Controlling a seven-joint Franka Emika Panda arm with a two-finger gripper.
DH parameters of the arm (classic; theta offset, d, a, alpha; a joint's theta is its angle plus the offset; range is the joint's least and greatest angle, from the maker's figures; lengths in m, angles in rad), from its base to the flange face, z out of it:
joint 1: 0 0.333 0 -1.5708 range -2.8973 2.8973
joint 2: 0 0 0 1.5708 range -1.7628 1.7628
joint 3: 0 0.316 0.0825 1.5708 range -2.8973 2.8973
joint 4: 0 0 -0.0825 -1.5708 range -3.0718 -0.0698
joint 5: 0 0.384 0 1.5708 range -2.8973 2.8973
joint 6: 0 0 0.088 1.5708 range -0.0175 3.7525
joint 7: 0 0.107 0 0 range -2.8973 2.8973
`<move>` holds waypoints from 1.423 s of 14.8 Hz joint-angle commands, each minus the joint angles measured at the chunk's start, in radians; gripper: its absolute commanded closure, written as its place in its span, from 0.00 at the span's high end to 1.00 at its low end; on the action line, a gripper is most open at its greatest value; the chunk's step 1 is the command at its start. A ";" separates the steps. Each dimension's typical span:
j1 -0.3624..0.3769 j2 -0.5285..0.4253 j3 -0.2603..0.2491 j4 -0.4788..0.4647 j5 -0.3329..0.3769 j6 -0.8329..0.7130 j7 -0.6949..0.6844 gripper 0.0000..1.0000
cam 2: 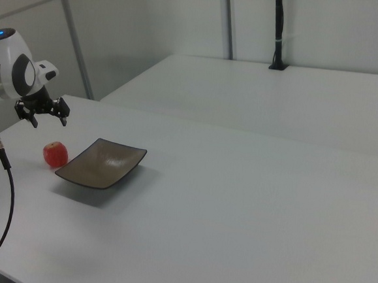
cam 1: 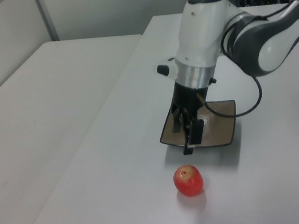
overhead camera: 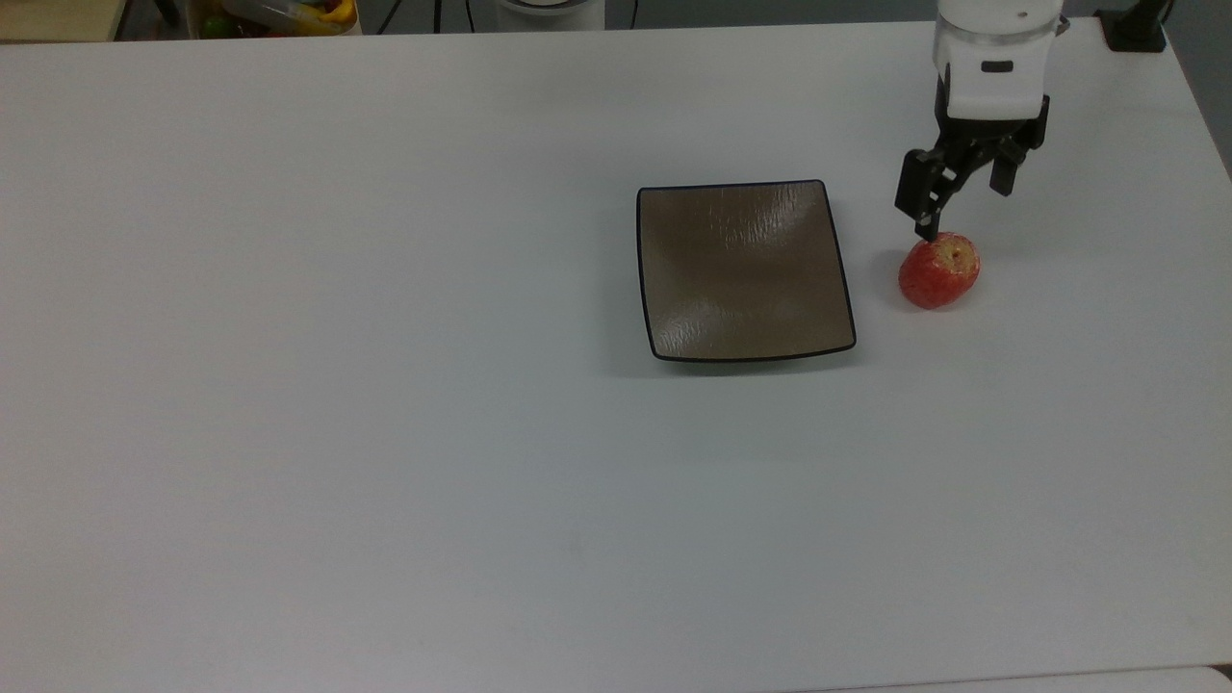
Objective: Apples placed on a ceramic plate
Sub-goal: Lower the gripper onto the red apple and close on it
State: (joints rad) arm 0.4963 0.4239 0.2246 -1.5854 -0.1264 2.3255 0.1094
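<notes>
A small red apple point(overhead camera: 939, 270) with a pale stem end lies on the white table, to the top view's right of the plate; it also appears as the apple point(cam 1: 188, 180) and the apple point(cam 2: 56, 154). The square brown ceramic plate point(overhead camera: 743, 269) with a thin dark rim sits empty, about a hand's width from the fruit. In the left view the arm covers part of the plate point(cam 1: 223, 127). My gripper point(overhead camera: 962, 207) hangs open just above and behind the apple, with nothing between its fingers. From the other side, the gripper point(cam 2: 49, 121) hovers over the apple, beside the plate point(cam 2: 102, 163).
A bin of colourful items point(overhead camera: 279, 14) stands past the table's far edge at the top view's upper left. A black clamp post point(overhead camera: 1136, 27) sits at the far right corner. A second white table point(cam 1: 36, 119) adjoins in the left view. A black cable point(cam 2: 5, 186) hangs from the arm.
</notes>
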 commanded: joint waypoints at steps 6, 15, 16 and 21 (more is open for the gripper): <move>0.053 0.127 -0.007 0.078 -0.091 0.037 0.027 1.00; 0.056 0.180 -0.007 0.078 -0.157 0.037 0.027 1.00; 0.056 0.180 -0.007 0.078 -0.157 0.037 0.027 0.99; 0.070 0.182 -0.007 0.070 -0.196 0.037 0.041 0.47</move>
State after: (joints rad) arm 0.5504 0.5940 0.2246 -1.5267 -0.2927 2.3445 0.1151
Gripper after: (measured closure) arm 0.242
